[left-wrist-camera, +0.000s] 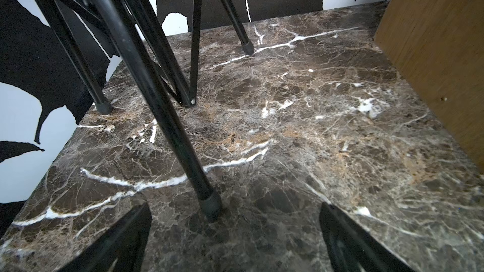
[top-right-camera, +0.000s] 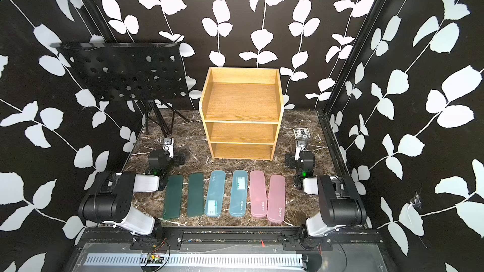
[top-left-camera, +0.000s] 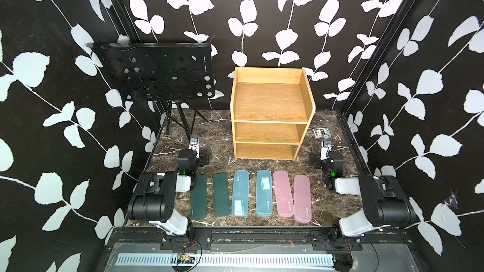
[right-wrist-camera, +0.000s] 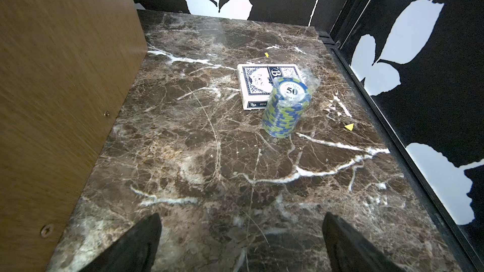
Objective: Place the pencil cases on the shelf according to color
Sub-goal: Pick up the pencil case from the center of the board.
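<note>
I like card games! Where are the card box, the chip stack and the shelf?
card box [right-wrist-camera: 258,83]: right wrist view, on its printed top face.
chip stack [right-wrist-camera: 286,113]: right wrist view, on its striped side.
shelf [top-left-camera: 269,100]: a top view, on its bare top tier.

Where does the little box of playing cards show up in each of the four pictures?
In a top view: card box lies on the marble, to the right of the shelf.
In a top view: card box in the same spot beside the shelf.
Left wrist: not in it.
Right wrist: card box behind a stack of poker chips.
Shared landmark: the shelf, its wooden side showing in both wrist views.
</note>
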You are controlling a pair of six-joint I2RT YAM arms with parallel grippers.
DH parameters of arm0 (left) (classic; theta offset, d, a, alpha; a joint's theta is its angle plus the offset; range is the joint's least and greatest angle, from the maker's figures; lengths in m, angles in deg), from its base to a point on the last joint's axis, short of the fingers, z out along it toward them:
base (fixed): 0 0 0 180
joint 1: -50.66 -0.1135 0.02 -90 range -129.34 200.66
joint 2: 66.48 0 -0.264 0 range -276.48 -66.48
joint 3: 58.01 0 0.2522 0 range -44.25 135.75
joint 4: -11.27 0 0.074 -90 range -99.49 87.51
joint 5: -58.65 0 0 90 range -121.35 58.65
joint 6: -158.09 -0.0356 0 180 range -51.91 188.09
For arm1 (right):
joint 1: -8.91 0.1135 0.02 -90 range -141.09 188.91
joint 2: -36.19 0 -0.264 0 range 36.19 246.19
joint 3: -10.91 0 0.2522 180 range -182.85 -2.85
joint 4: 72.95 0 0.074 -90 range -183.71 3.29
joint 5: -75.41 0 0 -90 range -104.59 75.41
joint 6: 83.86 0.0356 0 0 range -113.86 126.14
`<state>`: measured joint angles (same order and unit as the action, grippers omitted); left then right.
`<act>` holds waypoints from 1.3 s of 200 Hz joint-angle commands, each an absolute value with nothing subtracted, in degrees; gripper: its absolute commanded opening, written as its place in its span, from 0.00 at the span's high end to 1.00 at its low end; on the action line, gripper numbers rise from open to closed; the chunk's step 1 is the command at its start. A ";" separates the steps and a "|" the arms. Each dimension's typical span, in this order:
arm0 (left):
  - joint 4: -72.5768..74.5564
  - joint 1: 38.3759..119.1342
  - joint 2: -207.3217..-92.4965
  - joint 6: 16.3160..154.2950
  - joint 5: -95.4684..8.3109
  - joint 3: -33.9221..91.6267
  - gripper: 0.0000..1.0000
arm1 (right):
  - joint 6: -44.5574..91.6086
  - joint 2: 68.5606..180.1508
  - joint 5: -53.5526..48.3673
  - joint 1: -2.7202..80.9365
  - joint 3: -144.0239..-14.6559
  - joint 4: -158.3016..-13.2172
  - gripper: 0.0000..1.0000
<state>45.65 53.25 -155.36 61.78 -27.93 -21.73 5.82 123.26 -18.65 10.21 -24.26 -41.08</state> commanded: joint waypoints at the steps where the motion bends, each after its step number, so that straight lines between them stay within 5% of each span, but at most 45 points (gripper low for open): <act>1: 47.03 53.40 -155.34 61.19 -28.58 -20.52 0.01 | 5.44 123.68 -19.11 10.31 -26.16 -39.07 0.01; 147: 44.49 53.47 -153.26 62.33 -24.84 -19.48 0.05 | 6.44 123.16 -21.99 10.31 -26.68 -39.52 0.01; 165: 28.13 53.58 -149.49 64.29 -23.43 -13.56 0.14 | 9.36 119.01 -29.60 10.46 -32.71 -54.91 0.01; 178: 15.55 53.73 -147.16 68.21 -18.46 -8.59 0.11 | 10.51 116.24 -31.88 10.71 -36.06 -62.80 0.01; 210: 22.07 54.35 -134.58 74.81 -13.06 -17.92 0.04 | 17.71 107.14 -37.88 12.55 -39.16 -76.54 0.01; 260: -8.13 54.25 -117.90 88.30 -8.08 -13.31 0.01 | 30.15 96.76 -31.81 19.31 -45.16 -108.17 0.03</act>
<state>9.76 54.12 -122.05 80.49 -10.68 -16.50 22.28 99.26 -34.14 16.09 -42.05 -87.79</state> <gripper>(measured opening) 0.989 0.984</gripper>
